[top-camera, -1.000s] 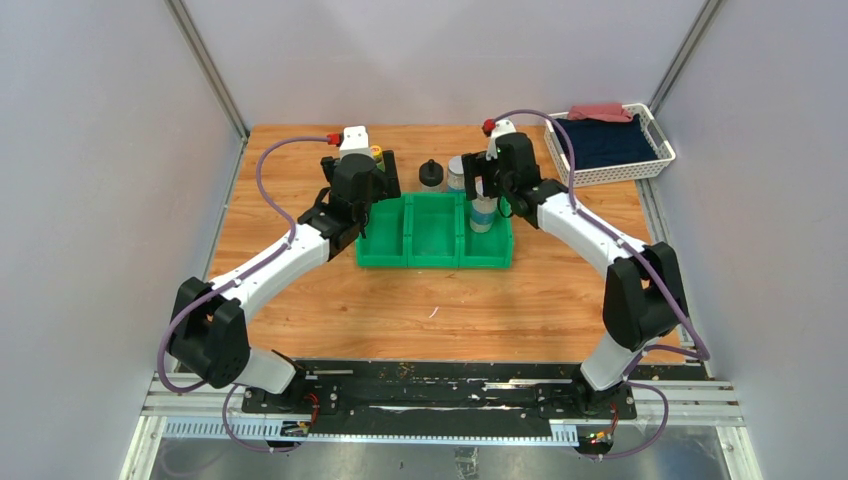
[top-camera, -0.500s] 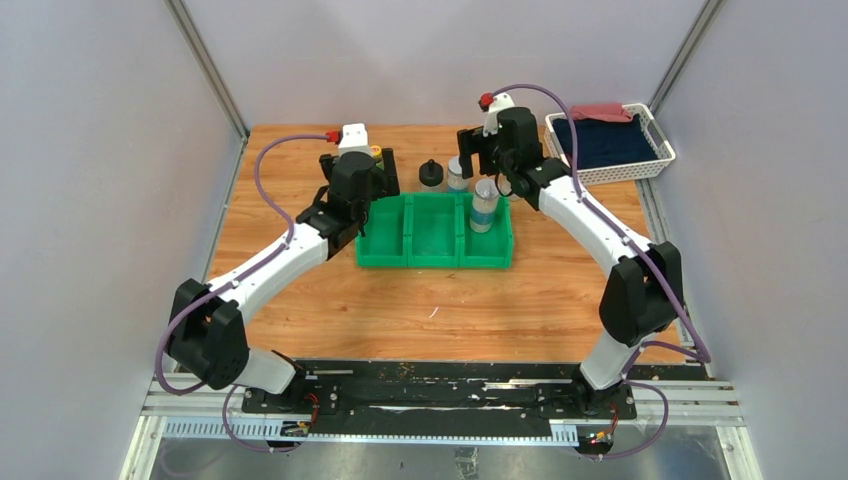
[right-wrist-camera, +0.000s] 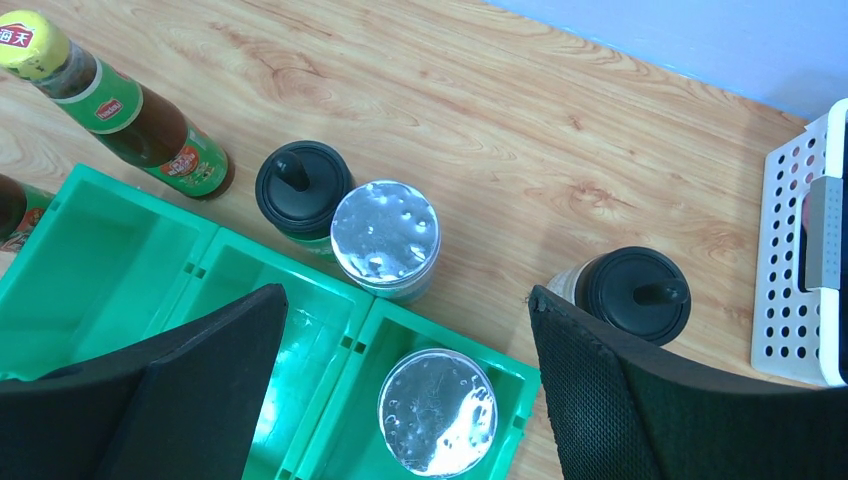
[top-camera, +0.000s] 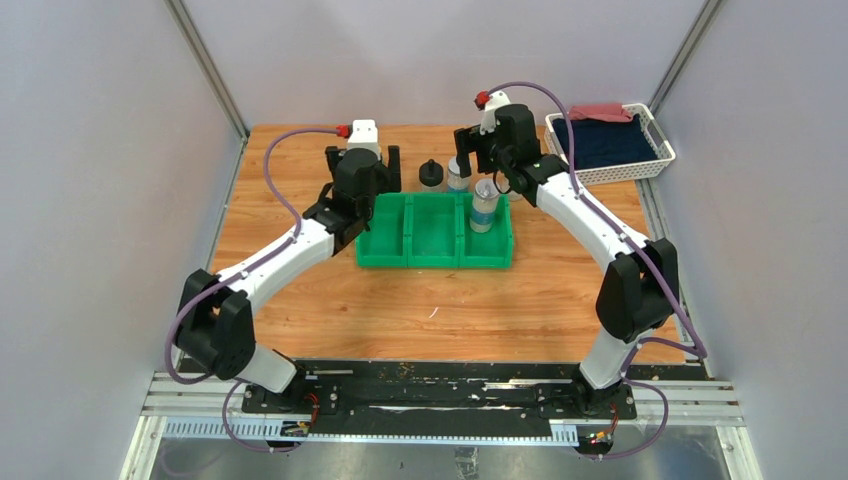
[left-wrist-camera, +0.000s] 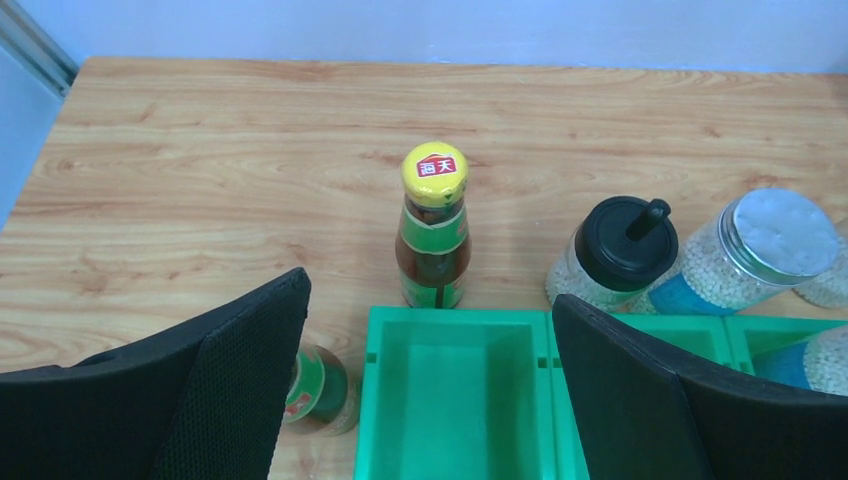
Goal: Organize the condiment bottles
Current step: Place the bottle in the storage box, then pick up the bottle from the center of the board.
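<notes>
A second earlier the right tool (right-wrist-camera: pixel 405 300) had straddled the clear silver-lidded shaker (right-wrist-camera: pixel 437 410) in the right-hand compartment of the green three-compartment plastic bin (top-camera: pixel 432 262). It had since let go and drawn back toward the top of the overhead frame. Its jaws were spread and empty above the second silver-lidded shaker (right-wrist-camera: pixel 385 235), which stood on the wooden bench (top-camera: pixel 450 310) just behind the bin. One shaker was filed; its twin looked next. The left tool (left-wrist-camera: pixel 430 320), also spread and empty, faced the dark brown yellow-capped bottle (left-wrist-camera: pixel 434 235) at centre frame.
</notes>
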You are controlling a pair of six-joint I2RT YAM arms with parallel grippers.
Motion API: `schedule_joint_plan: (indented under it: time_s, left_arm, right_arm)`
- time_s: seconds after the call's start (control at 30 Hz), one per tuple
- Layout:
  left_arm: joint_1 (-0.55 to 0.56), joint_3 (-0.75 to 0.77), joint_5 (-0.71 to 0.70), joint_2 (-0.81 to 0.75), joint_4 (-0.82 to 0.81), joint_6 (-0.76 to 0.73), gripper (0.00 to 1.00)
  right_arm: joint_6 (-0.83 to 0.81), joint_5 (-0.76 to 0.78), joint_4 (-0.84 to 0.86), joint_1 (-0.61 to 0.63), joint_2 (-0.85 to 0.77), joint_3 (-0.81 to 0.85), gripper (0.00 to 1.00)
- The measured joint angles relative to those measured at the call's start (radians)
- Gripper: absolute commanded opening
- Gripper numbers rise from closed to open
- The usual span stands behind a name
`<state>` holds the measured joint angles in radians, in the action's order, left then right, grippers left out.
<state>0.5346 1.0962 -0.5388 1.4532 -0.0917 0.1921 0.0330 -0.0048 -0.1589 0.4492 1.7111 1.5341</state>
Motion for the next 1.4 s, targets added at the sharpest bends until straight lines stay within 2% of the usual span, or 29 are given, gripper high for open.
schedule_joint_plan:
  time_s: [0.33, 0.9, 1.4]
  left_arm:
    - [-0.005, 0.048, 0.031, 0.117, -0.019, -0.055, 0.98]
    - [-0.039, 0.057, 0.085, 0.062, -0.009, -0.046, 1.00]
    - [-0.145, 0.053, 0.208, -0.031, 0.046, 0.027, 1.00]
  right_arm:
    - [-0.011, 0.001, 0.003, 0.000, -0.001, 0.000, 0.94]
    - [-0.014, 0.000, 0.010, 0.000, -0.018, 0.000, 0.94]
    - [-0.018, -0.022, 0.037, 0.000, -0.030, 0.000, 0.94]
